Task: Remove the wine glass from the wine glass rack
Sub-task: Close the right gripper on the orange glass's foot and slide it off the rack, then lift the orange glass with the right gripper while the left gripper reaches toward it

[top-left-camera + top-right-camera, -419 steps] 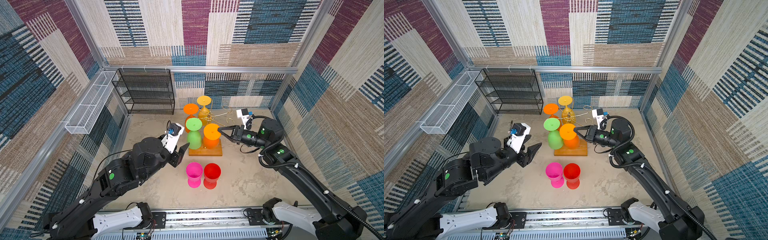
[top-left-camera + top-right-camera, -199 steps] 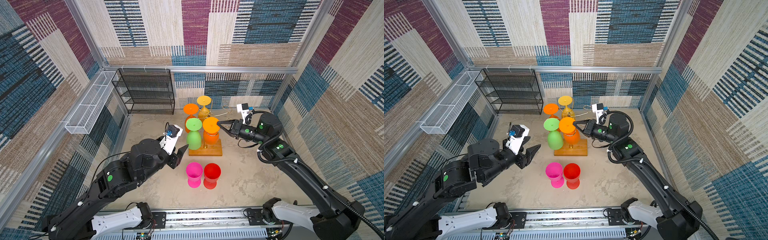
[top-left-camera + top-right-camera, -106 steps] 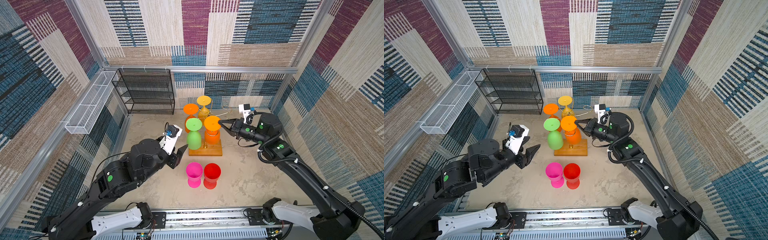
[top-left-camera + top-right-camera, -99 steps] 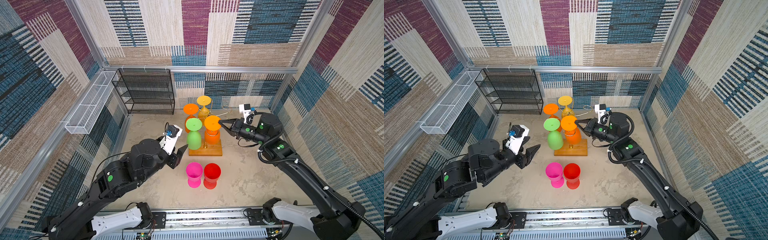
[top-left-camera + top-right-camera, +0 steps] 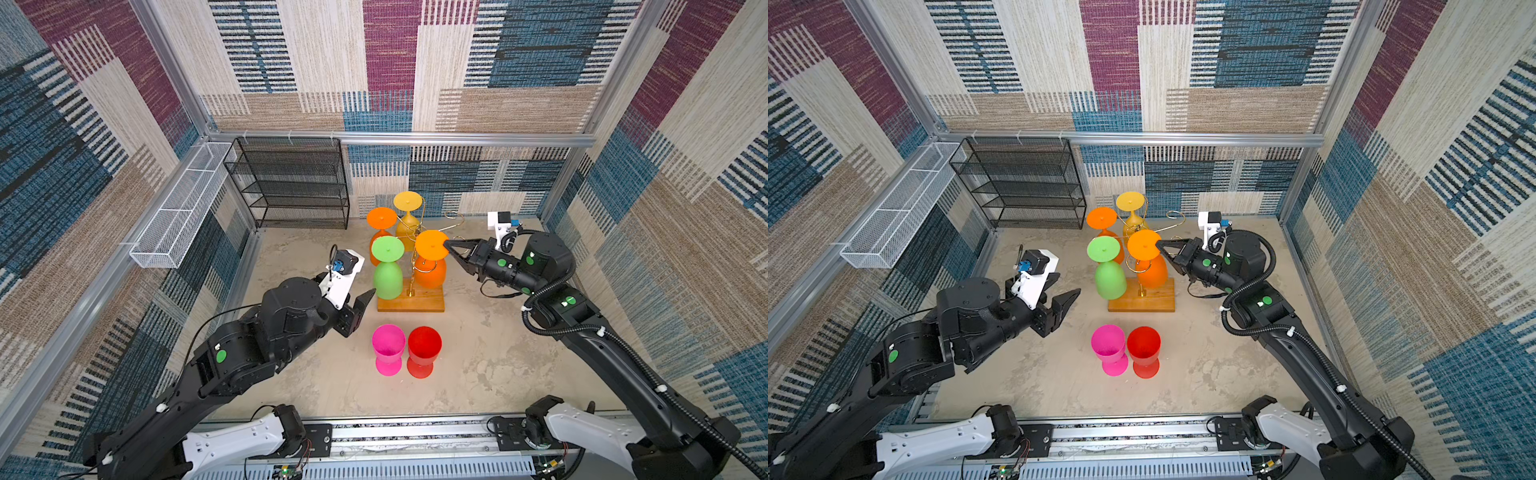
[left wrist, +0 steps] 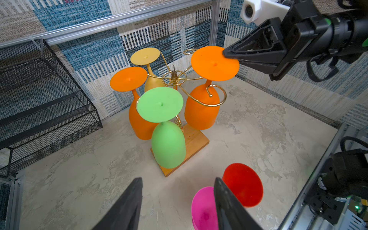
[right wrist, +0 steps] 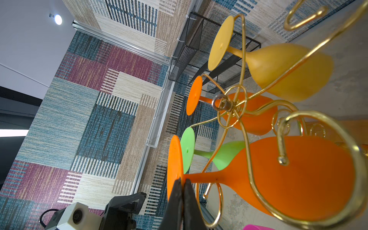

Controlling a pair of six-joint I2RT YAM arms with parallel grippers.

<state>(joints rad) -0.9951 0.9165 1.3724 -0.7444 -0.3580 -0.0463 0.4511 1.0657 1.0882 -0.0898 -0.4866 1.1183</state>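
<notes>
The wine glass rack (image 5: 409, 302) (image 5: 1142, 302) is gold wire on a wooden base, its hub (image 6: 173, 76) (image 7: 221, 103) at the top. An orange wine glass (image 5: 430, 270) (image 5: 1152, 270) (image 6: 201, 107) (image 7: 298, 179) hangs upside down on the rack's right side. My right gripper (image 5: 446, 246) (image 5: 1158, 245) (image 6: 226, 53) (image 7: 182, 181) is shut on the rim of its round foot. A gold scroll arm curls across the top of its bowl. My left gripper (image 5: 1065, 291) (image 6: 178, 179) is open and empty, left of the rack base.
Green (image 5: 387, 278), orange (image 5: 380, 218) and yellow (image 5: 408, 201) glasses also hang on the rack. A pink glass (image 5: 388, 340) and a red glass (image 5: 424, 343) stand upright in front of the base. A black mesh shelf (image 5: 299, 183) and a white basket (image 5: 178, 208) line the back left.
The right gripper, shut on the orange glass's foot, has carried it slightly up and back; in the last half second it has moved a little to the right. The left arm has barely shifted.
</notes>
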